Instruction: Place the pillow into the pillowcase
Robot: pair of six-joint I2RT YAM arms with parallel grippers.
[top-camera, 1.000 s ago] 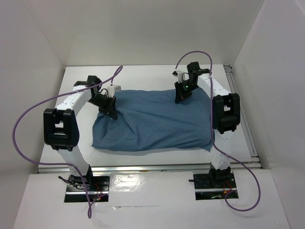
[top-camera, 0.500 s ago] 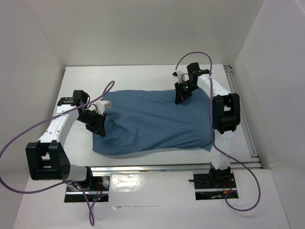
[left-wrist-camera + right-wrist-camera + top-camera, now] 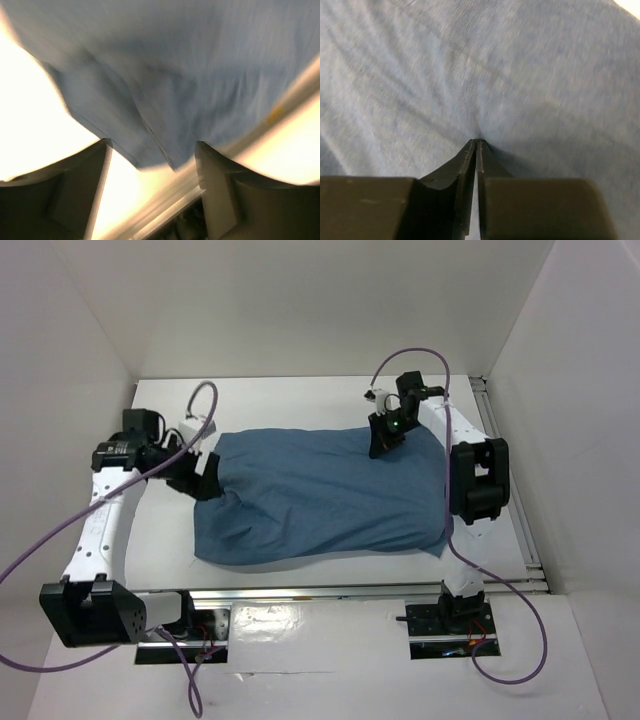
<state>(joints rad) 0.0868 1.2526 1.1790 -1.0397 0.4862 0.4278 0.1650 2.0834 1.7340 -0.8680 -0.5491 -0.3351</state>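
Observation:
The dusty-blue pillowcase [image 3: 320, 495] lies wrinkled and bulky across the middle of the white table. The pillow is hidden from every view. My left gripper [image 3: 207, 478] sits at the pillowcase's left end, open, its fingers wide apart. In the blurred left wrist view the pillowcase [image 3: 175, 75] hangs just ahead of the left gripper [image 3: 152, 146], loose and not pinched. My right gripper [image 3: 383, 445] presses on the far upper side of the cloth. In the right wrist view the right gripper [image 3: 477, 141] is shut on a small gathered fold of the pillowcase [image 3: 420, 65].
White walls enclose the table [image 3: 300, 400] on the left, back and right. A metal rail [image 3: 330, 590] runs along the near edge in front of the arm bases. Purple cables [image 3: 45, 540] loop beside both arms.
My left gripper has let go of the pillowcase's left end and opened wide. Its arm has swung outward to the left. The right gripper has stayed on the far side of the cloth.

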